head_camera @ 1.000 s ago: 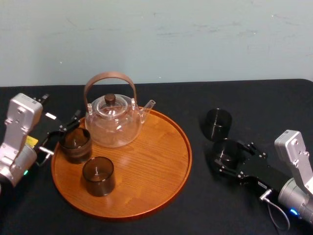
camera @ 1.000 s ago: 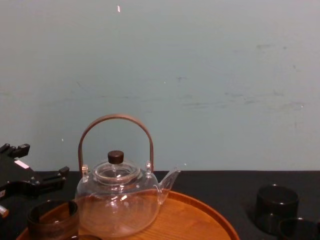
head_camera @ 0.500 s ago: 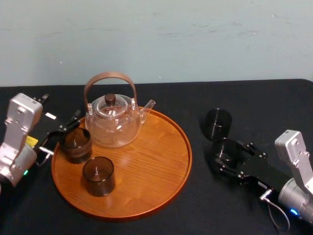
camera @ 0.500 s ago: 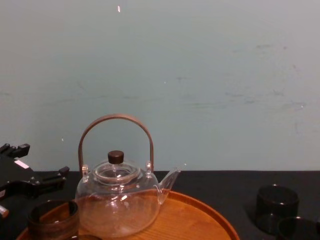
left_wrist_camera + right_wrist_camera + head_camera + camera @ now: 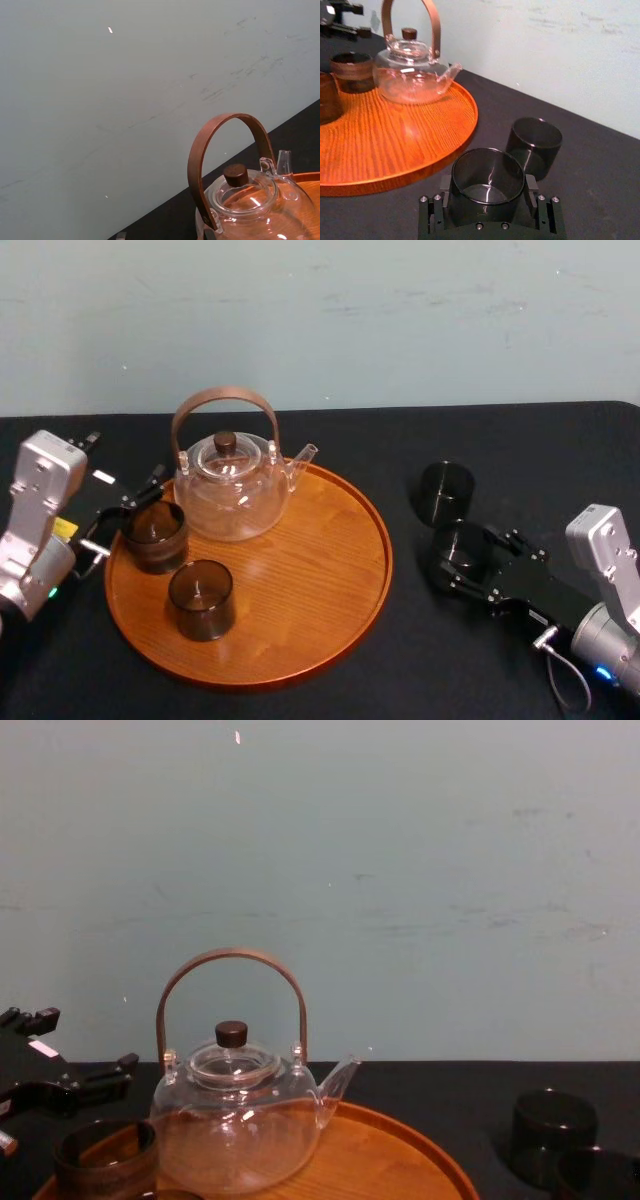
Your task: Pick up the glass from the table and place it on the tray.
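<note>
A dark smoky glass point(image 5: 461, 549) is being lifted off the black table point(image 5: 400, 440) just right of the round wooden tray point(image 5: 330, 630). My right gripper point(image 5: 455, 560) is shut on it, one finger on each side. In the right wrist view the glass point(image 5: 487, 176) sits between the fingers point(image 5: 532, 186) and touches both. A second dark glass point(image 5: 446, 492) stands free just behind it. My left gripper point(image 5: 135, 498) is open at the tray's left edge, beside a brown glass point(image 5: 155, 535) on the tray.
A clear glass teapot point(image 5: 232, 490) with a brown hoop handle stands at the back of the tray. Another brown glass point(image 5: 201, 598) stands on the tray's front left. The tray's right half is bare wood. A pale wall point(image 5: 400, 320) rises behind the table.
My right gripper's fingers have drawn in against the dark glass. The left arm and the things on the tray have not moved.
</note>
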`<state>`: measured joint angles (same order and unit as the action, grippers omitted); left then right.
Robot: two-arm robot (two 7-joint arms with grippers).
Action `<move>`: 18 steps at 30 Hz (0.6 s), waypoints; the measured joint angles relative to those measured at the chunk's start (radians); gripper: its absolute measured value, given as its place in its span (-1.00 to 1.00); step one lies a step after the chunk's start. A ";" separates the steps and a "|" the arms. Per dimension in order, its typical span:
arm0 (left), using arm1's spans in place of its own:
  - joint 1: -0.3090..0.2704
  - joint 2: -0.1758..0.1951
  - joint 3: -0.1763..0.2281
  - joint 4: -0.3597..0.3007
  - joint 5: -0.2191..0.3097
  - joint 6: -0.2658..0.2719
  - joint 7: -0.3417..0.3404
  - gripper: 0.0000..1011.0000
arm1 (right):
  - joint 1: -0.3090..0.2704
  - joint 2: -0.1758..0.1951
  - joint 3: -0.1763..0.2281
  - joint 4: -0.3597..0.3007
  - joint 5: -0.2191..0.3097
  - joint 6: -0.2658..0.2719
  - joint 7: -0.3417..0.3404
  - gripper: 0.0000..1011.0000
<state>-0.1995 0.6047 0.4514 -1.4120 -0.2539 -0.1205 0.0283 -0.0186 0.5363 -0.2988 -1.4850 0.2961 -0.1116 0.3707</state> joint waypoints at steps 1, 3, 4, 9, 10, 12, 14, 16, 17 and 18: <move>0.000 0.000 0.000 0.000 0.000 0.000 0.000 0.98 | -0.006 0.001 0.005 -0.014 0.000 0.003 0.005 0.76; 0.000 0.000 0.000 0.000 0.000 0.000 0.000 0.98 | -0.014 0.003 0.011 -0.032 -0.001 0.007 0.009 0.76; 0.000 0.000 0.000 0.000 0.000 0.000 0.000 0.98 | -0.021 0.005 0.016 -0.051 -0.003 0.012 0.012 0.76; 0.000 0.000 0.000 0.000 0.000 0.000 0.000 0.98 | -0.039 0.012 0.025 -0.106 -0.012 0.024 0.022 0.76; 0.000 0.000 0.000 0.000 0.000 0.000 0.000 0.98 | -0.046 0.013 0.025 -0.129 -0.017 0.030 0.027 0.76; 0.000 0.000 0.000 0.000 0.000 0.000 0.000 0.98 | -0.054 0.014 0.025 -0.158 -0.025 0.040 0.034 0.76; 0.000 0.000 0.000 0.000 0.000 0.000 0.000 0.98 | -0.060 0.013 0.020 -0.182 -0.032 0.047 0.042 0.76; 0.000 0.000 0.000 0.000 0.000 0.000 0.000 0.98 | -0.062 0.010 0.014 -0.195 -0.037 0.050 0.047 0.76; 0.000 0.000 0.000 0.000 0.000 0.000 0.000 0.98 | -0.062 0.008 0.011 -0.200 -0.040 0.051 0.049 0.76; 0.000 0.000 0.000 0.000 0.000 0.000 0.000 0.98 | -0.063 0.007 0.008 -0.204 -0.042 0.053 0.051 0.76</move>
<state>-0.1996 0.6047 0.4514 -1.4120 -0.2539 -0.1205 0.0283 -0.0811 0.5428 -0.2907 -1.6892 0.2541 -0.0589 0.4216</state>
